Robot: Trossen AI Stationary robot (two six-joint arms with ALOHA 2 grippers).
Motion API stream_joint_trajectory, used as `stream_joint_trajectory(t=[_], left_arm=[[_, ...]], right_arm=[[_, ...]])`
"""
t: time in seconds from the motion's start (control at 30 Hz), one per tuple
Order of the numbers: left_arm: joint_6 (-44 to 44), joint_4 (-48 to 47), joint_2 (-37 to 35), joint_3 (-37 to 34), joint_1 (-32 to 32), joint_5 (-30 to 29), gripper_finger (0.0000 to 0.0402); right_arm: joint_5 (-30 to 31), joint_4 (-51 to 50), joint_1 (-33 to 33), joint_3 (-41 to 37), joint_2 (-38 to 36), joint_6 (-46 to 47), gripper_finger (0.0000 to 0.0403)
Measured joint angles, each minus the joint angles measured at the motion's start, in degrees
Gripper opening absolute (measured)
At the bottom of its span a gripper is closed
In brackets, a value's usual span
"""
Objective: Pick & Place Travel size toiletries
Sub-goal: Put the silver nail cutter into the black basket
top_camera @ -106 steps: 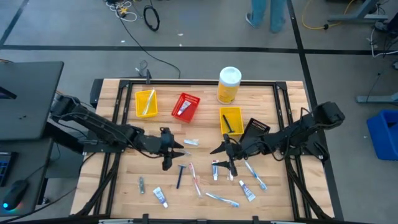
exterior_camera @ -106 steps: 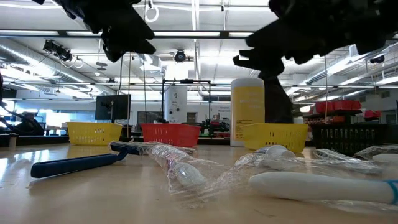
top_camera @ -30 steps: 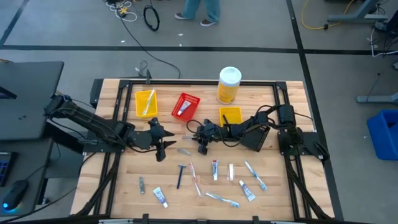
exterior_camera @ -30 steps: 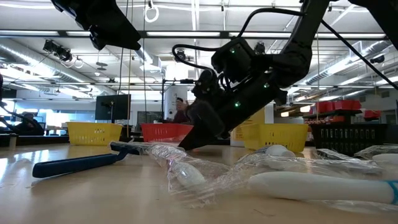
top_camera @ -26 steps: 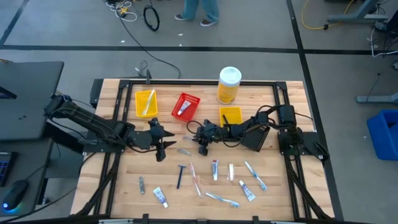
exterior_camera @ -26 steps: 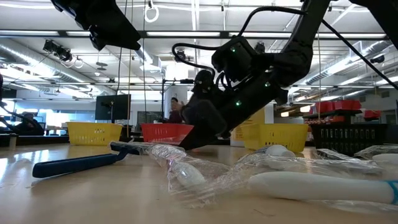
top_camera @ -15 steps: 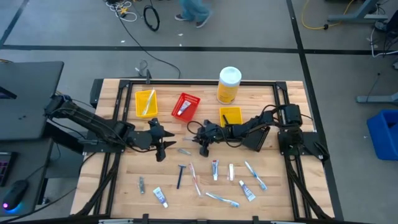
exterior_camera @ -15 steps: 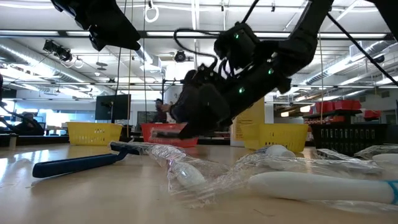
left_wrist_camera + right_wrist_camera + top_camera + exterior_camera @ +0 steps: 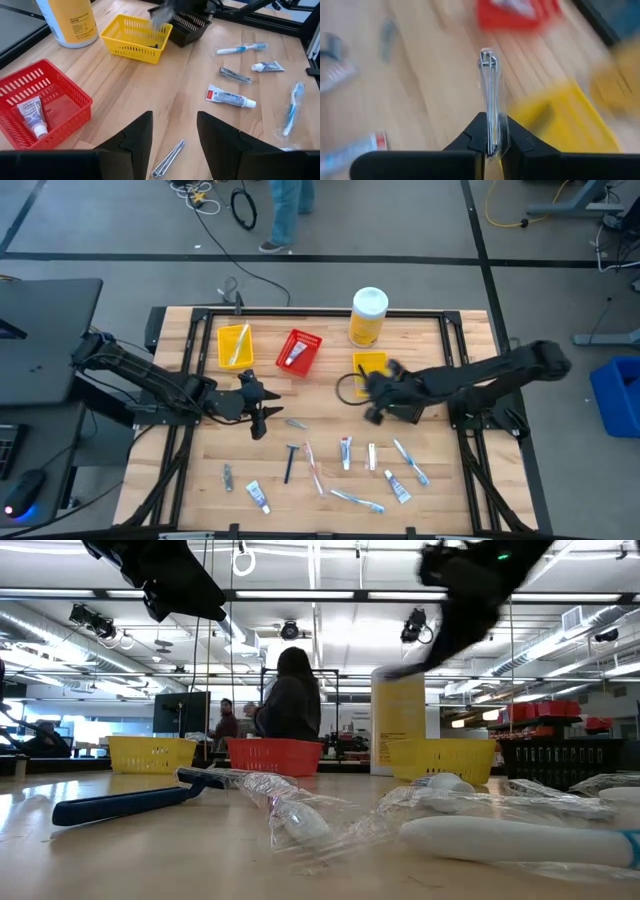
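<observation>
Wooden slats of the table (image 9: 200, 465) carry most of the travel size toiletries, tubes and brushes scattered along the near edge, while one slim clear packet (image 9: 490, 100) stands on end between the pressed-together fingers of the right gripper (image 9: 490, 142), its long axis running straight out past the fingertips. That gripper (image 9: 375, 392) hangs just beside the right-hand yellow bin (image 9: 371, 364), the closest bin to it, but the drop seems to turn on carrying the packet's free end over the black bin's rim. Left gripper (image 9: 173, 132), jaws spread, waits near mid-table above another thin packet (image 9: 168, 158) lying flat just ahead of its fingers
</observation>
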Motion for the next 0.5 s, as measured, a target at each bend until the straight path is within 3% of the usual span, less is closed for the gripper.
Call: stream_joint_trajectory(t=[0.1, 0.2, 0.37, 0.5], left_arm=[[1.0, 0.0, 0.0, 0.0, 0.0, 0.0, 0.0164], [1.9, 0.0, 0.0, 0.0, 0.0, -0.2, 0.0164], [2.1, 0.0, 0.0, 0.0, 0.0, -0.3, 0.0164], [2.1, 0.0, 0.0, 0.0, 0.0, -0.7, 0.0164]], right_arm=[[0.2, -16.9, 1.3, 0.0, -4.8, 12.3, 0.0031], [-4.9, -27.1, 2.4, -0.8, -7.7, 21.1, 0.0031], [-13.0, -26.6, 3.4, -6.3, -8.8, 23.7, 0.0031], [-12.2, -22.2, 2.8, -12.5, -8.7, 24.6, 0.0032]])
